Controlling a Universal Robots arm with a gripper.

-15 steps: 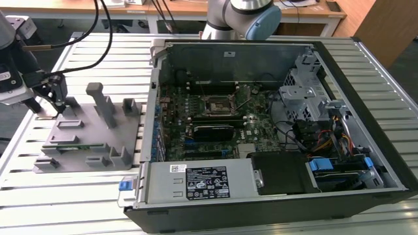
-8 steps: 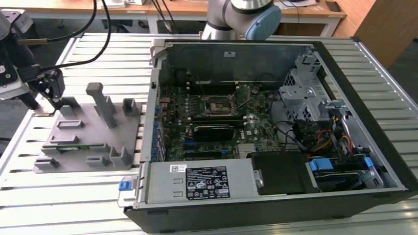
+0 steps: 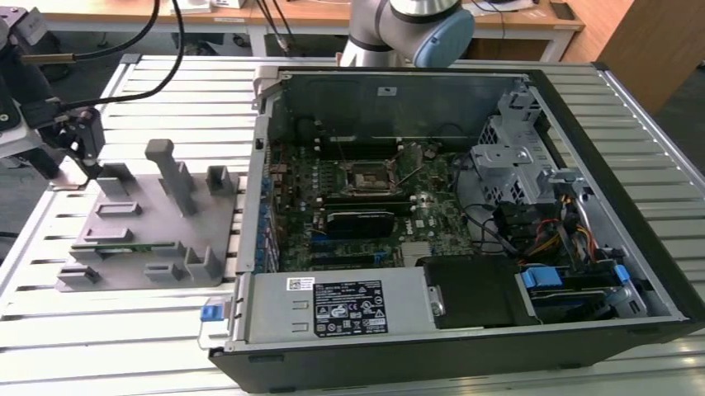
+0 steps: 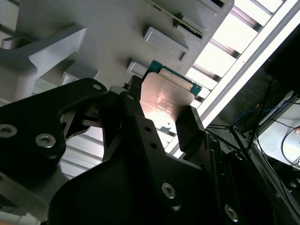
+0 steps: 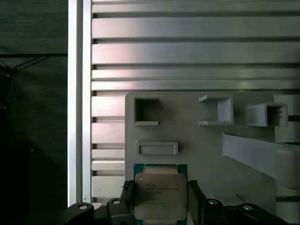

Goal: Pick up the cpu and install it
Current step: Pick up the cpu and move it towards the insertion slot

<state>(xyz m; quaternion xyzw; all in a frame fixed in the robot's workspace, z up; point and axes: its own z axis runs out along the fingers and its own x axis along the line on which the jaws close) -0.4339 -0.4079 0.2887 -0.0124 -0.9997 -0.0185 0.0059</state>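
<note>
**The cpu (image 5: 160, 190)**, a square chip with a pale metal top and a thin green rim, lies between the two black fingers (image 5: 194, 197) of the gripper (image 5: 160, 201). The fingers bear on two opposite edges of the chip, so the pincer is closed on it. The second wrist view gives the same hold from a slant, with the cpu (image 4: 167, 96) flat between the fingers (image 4: 189, 126) of the gripper (image 4: 161, 117).

The chip is over one corner of the grey fixture block (image 5: 197, 136). It hangs clear of the block. A shallow framed recess (image 5: 157, 148) of the block lies just beside the chip, and square pockets (image 5: 146, 111) lie beyond that.

The block lies on a slatted aluminium table (image 5: 187, 51). In the exterior view the gripper (image 3: 86, 165) stands at the far corner of the fixture block (image 3: 154, 227), towards the exterior view's left. An open computer case (image 3: 617, 272) lies just beside the block, on the exterior view's right. The motherboard socket (image 3: 369, 175) sits inside that case, well apart from the block.
</note>
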